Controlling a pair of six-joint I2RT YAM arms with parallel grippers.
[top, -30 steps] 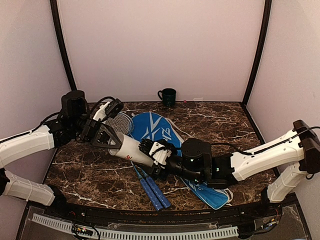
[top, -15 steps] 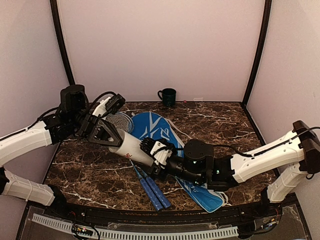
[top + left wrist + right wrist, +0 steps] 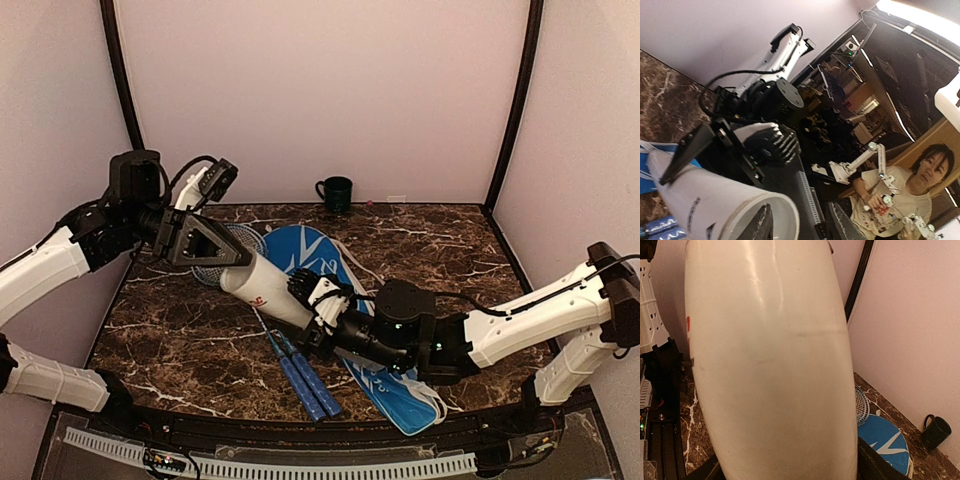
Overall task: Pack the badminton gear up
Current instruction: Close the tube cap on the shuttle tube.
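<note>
- On the white tube (image 3: 262,288), there is a small red mark on its side, too small to read from here.
- On the blue cover (image 3: 305,258), there is white lettering, but I can't make out the words.

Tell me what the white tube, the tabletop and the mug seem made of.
Tube: smooth, slightly glossy white, soft highlights; plastic or coated card. Tabletop: dark brown with white veins, marble or a marble-look laminate. Mug: dark, faint sheen; probably glazed ceramic.

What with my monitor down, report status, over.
Left claw open at mouth of long white cylindrical tube. Right claw shut on tube, held tilted. No obstruction seen at mouth.
</note>
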